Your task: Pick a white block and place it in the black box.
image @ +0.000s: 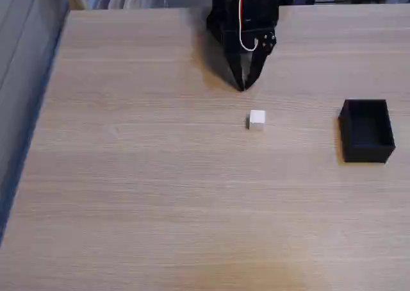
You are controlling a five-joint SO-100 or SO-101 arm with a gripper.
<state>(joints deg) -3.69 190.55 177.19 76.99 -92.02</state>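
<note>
Pre-grasp: gripper [243,86] closed, empty, at 12 o'clock of white block [257,119]. Next: open, move to block. Black box [366,130] at 3 o'clock.

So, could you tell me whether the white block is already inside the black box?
No, the white block sits on the bare table, well apart from the black box to its right in the fixed view.

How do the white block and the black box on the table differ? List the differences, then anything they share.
Colour: the white block is white, the black box matte black.
Size: the block is far smaller than the box.
Form: the block is a solid cube, the box an open-topped container.
Place: the block lies mid-table, the box near the right edge.
Shared: both rest on the wooden table, untouched.
</note>
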